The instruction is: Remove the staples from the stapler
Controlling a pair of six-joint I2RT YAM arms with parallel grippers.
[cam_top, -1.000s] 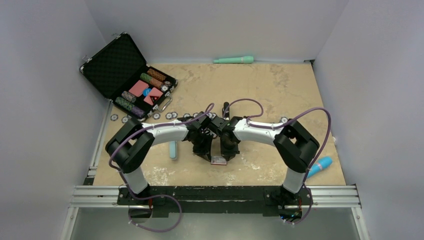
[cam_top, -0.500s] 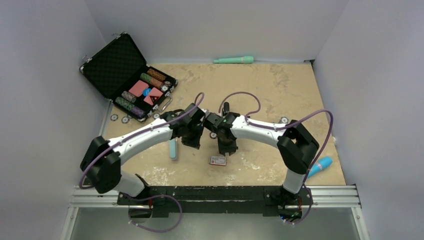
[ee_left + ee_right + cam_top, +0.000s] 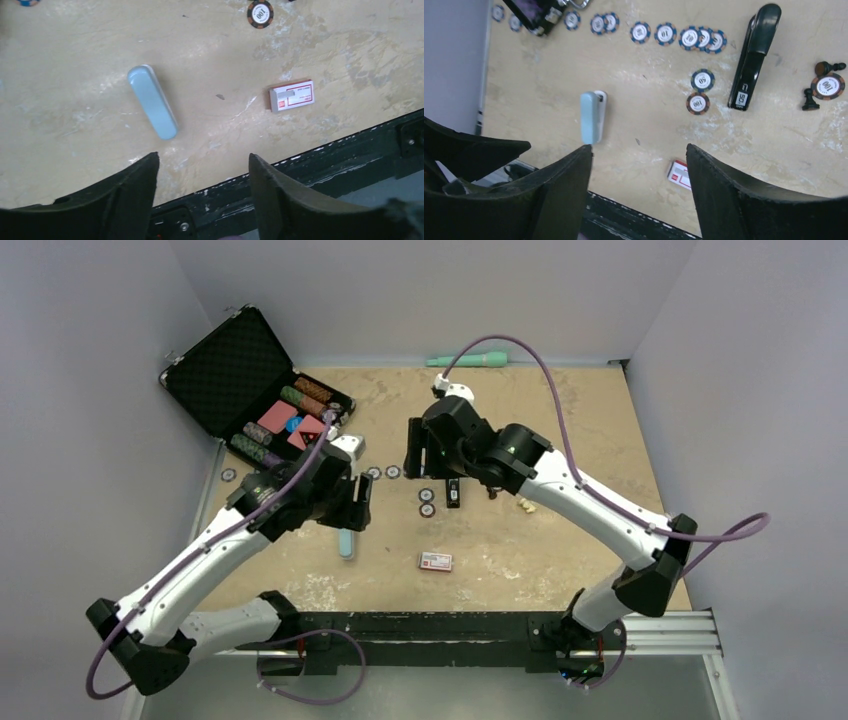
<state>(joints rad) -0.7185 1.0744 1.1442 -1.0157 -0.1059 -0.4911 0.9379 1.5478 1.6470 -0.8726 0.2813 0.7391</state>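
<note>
Neither arm has hold of anything. The left gripper (image 3: 202, 165) hangs above the surface (image 3: 75, 40) with its fingers (image 3: 135, 185) spread and nothing between them, and the right gripper (image 3: 639, 155) is also parted and empty, raised high enough that its camera takes in much of the layout. The stapler (image 3: 754, 56) lies free on the surface at the upper right of the right wrist view. In the overhead view it sits near the centre of the frame, just below the right gripper and close beside two poker chips (image 3: 700, 91). Being set down flat and apart from both arms, it looks released rather than mid-handling, which suggests the arms are clearing away, though that is a judgement. A pale blue bar (image 3: 152, 101) rests at centre left of the left wrist view, with a small red-and-white box (image 3: 292, 95) at centre right, well apart from it. The staples themselves cannot be made out: a tiny dark speck (image 3: 220, 96) lies between bar and box, too small to identify. Whether the stapler's magazine is open or empty cannot be told from above. The lower part of both wrist views is blocked by the fingers, and the open chip case (image 3: 250, 390) at the overhead's upper left is cut off in the right wrist view.
</note>
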